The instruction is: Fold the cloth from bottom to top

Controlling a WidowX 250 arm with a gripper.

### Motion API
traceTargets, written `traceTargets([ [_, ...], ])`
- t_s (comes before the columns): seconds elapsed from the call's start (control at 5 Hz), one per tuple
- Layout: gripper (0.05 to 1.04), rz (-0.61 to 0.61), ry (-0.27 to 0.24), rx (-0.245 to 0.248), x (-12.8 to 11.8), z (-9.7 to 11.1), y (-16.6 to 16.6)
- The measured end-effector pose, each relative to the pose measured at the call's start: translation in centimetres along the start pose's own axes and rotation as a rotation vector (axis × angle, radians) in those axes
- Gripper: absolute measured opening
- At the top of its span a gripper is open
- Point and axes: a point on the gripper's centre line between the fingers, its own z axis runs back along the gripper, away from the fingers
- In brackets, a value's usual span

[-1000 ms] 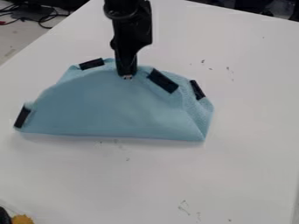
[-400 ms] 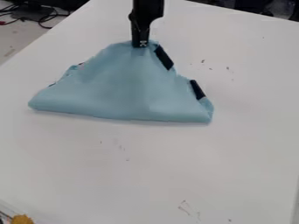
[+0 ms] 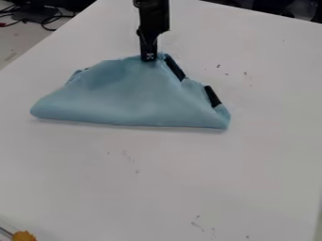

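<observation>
My gripper [image 3: 148, 58] is pinched closed on the far edge of the light-blue cloth [image 3: 129, 99], half-folded on the white table [image 3: 157, 179], likely to lay bottom over top (right side looks skewed).

The claw [image 3: 149, 58] grips the folded blue cloth's [image 3: 129, 96] top.

White tabletop [image 3: 264, 155], cable tangle [image 3: 47, 20] up in the corner

so the top's pretty scuffed, a few small dark marks [image 3: 197, 225] near the bottom and more at upper right; past its upper left edge there's a pale surface [image 3: 16, 42], floor or another table, can't tell; black cables plus a bit of red lie there; dark, unclear stuff [image 3: 270, 5] sits beyond the far edge at top right; light's soft and pretty even
</observation>
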Motion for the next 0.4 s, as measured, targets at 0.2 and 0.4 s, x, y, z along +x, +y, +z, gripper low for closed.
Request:
traceTargets([
  [0.2,0.226,-0.011,-0.001,-0.036,0.05,-0.3,-0.06],
  [0.4,0.482,0.006,0.013,-0.055,-0.21,-0.49,-0.46],
])
